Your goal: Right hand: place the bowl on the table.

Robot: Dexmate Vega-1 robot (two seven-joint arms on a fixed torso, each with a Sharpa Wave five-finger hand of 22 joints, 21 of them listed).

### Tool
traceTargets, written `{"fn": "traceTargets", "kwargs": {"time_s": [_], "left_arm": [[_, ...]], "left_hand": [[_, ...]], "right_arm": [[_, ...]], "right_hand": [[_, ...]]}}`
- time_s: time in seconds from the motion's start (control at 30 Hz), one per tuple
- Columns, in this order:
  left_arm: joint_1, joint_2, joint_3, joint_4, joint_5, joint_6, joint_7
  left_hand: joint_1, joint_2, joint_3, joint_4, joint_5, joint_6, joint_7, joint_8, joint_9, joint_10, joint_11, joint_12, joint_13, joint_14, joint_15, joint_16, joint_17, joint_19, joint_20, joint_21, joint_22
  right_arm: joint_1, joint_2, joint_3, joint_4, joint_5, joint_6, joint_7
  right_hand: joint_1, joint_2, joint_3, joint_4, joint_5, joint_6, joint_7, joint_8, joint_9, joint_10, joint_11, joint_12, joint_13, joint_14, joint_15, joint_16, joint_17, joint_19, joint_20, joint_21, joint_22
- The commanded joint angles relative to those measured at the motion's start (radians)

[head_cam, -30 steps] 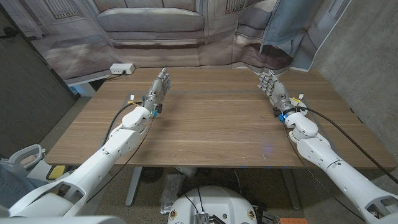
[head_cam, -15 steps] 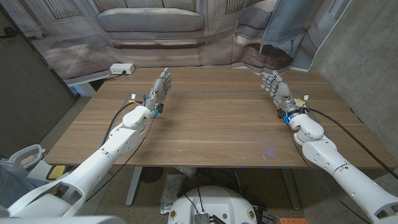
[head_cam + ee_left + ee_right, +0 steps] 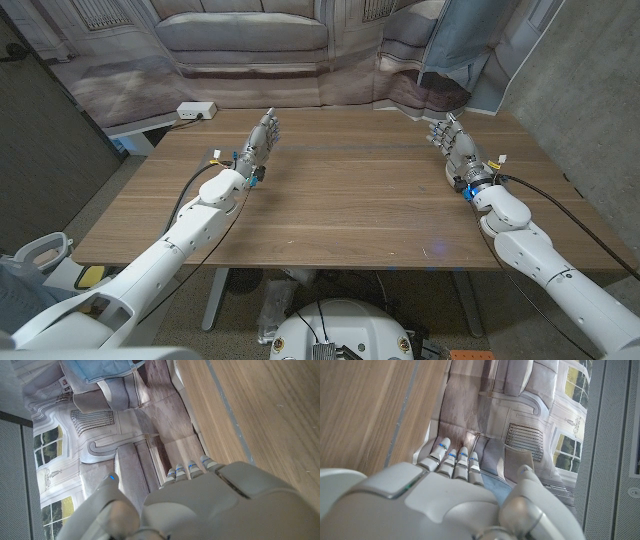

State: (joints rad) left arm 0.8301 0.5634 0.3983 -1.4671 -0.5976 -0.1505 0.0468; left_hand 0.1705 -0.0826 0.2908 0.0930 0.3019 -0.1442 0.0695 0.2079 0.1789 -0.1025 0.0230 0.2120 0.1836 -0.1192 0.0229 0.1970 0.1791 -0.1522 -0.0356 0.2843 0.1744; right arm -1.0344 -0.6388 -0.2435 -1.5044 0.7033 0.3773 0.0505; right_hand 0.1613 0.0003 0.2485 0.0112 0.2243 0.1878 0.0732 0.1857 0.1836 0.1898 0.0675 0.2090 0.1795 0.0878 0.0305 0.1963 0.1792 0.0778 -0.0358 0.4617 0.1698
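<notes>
My right hand (image 3: 456,143) stands on its edge over the far right part of the wooden surface (image 3: 340,190), palm upright and facing inward. Its fingers (image 3: 447,131) reach toward the far edge, loosely apart, and they hold nothing. In my right wrist view the palm of that hand (image 3: 445,505) shows with the fingers (image 3: 455,462) lying side by side and straight, the thumb off to one side, nothing between them.

My left hand (image 3: 258,143) stands the same way over the far left part of the surface, palm upright, its fingers (image 3: 265,128) straight and a little apart, gripping nothing. My left wrist view shows the palm of that hand (image 3: 200,505) with the fingertips (image 3: 190,467) stretched out over the wood.

I cannot see a bowl anywhere on the surface or in either hand, so I cannot tell where it is.

Beyond the far edge hangs a printed backdrop (image 3: 250,40) of a sofa, and a white power strip (image 3: 196,110) lies near the far left corner.
</notes>
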Motion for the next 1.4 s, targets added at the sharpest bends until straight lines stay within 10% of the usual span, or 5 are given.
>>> {"fn": "traceTargets", "kwargs": {"time_s": [0.03,1.4], "left_arm": [[0.004,0.003,0.003,-0.021,0.009,0.010,0.013],[-0.030,-0.013,0.027,-0.012,0.025,0.016,-0.007]], "left_hand": [[0.012,-0.001,0.003,-0.006,0.000,0.003,-0.001,0.002,0.006,-0.001,-0.002,0.004,0.002,0.006,0.001,0.001,0.004,0.006,-0.048,-0.007,0.004],[0.025,0.009,0.000,-0.011,-0.004,0.015,-0.011,-0.002,0.006,0.011,-0.009,0.002,0.002,0.015,-0.007,-0.001,0.005,0.016,-0.051,-0.017,0.005]], "right_arm": [[-0.032,-0.010,0.025,-0.010,0.005,0.026,-0.002],[-0.157,-0.062,0.119,-0.095,0.008,0.075,-0.015]], "right_hand": [[0.010,0.000,0.002,-0.004,-0.005,0.009,0.000,0.012,0.003,0.015,0.001,0.010,0.001,0.014,-0.003,0.005,0.004,0.014,-0.028,-0.002,0.005],[0.017,0.006,0.001,-0.011,-0.015,0.036,-0.005,0.017,0.003,0.039,-0.002,0.013,0.002,0.039,-0.007,0.006,0.006,0.038,-0.025,-0.016,0.007]]}}
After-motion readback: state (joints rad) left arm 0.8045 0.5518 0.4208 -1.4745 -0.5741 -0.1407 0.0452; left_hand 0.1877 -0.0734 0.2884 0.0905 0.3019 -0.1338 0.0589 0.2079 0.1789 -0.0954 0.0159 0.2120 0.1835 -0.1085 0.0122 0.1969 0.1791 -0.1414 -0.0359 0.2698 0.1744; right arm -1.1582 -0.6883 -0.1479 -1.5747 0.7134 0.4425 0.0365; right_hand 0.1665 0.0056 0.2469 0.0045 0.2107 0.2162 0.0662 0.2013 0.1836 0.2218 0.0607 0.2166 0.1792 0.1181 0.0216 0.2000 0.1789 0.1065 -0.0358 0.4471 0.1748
